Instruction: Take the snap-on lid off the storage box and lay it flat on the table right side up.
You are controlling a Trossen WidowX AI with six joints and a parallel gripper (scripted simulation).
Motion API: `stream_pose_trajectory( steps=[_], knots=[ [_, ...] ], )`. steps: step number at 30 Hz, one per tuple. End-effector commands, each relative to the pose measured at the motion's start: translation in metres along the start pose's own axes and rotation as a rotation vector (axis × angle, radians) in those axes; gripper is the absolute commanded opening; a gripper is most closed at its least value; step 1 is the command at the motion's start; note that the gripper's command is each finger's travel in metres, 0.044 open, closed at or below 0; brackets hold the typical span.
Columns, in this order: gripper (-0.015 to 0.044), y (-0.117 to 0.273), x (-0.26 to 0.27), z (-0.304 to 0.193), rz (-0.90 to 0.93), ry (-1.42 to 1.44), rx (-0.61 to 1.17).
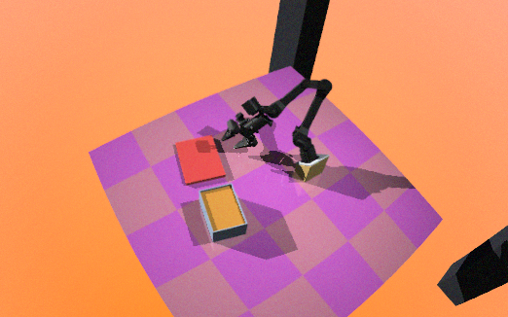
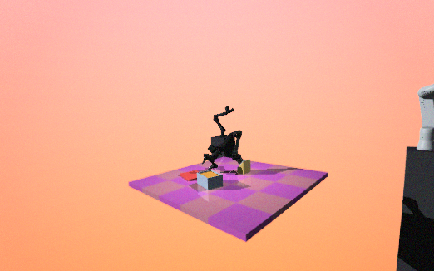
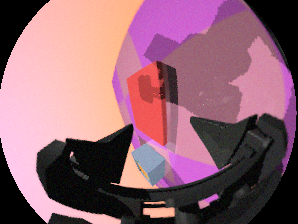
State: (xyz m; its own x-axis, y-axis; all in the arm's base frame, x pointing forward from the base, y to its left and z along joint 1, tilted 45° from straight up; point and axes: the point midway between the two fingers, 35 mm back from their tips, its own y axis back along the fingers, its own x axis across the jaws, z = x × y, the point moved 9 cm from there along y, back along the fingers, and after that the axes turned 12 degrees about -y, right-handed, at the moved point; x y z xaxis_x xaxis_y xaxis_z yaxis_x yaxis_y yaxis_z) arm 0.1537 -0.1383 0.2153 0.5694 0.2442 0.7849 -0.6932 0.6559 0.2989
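The red lid (image 1: 199, 159) (image 2: 189, 174) (image 3: 152, 110) lies flat on the checkered table (image 1: 284, 243), apart from the box. The storage box (image 1: 222, 212) (image 2: 209, 179) (image 3: 149, 164) stands open in front of it, with grey-blue walls and an orange inside. My gripper (image 1: 235, 137) (image 2: 209, 162) (image 3: 162, 123) is open and empty. It hangs just above the table beside the lid's right edge, with its fingers clear of the lid.
The arm's tan base (image 1: 310, 167) (image 2: 244, 166) stands on the table to the right of the lid. A dark pillar (image 1: 298, 36) rises behind the table, and another dark post (image 2: 421, 208) carries a grey arm at the far right.
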Motion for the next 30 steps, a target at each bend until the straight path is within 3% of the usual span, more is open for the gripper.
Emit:
stream_pose_trajectory(
  steps=[1, 30],
  knots=[
    [0.044, 0.007, -0.007, 0.0, -0.004, 0.004, 0.005],
    [0.044, 0.05, 0.022, -0.004, -0.005, 0.002, 0.007]
  ],
)
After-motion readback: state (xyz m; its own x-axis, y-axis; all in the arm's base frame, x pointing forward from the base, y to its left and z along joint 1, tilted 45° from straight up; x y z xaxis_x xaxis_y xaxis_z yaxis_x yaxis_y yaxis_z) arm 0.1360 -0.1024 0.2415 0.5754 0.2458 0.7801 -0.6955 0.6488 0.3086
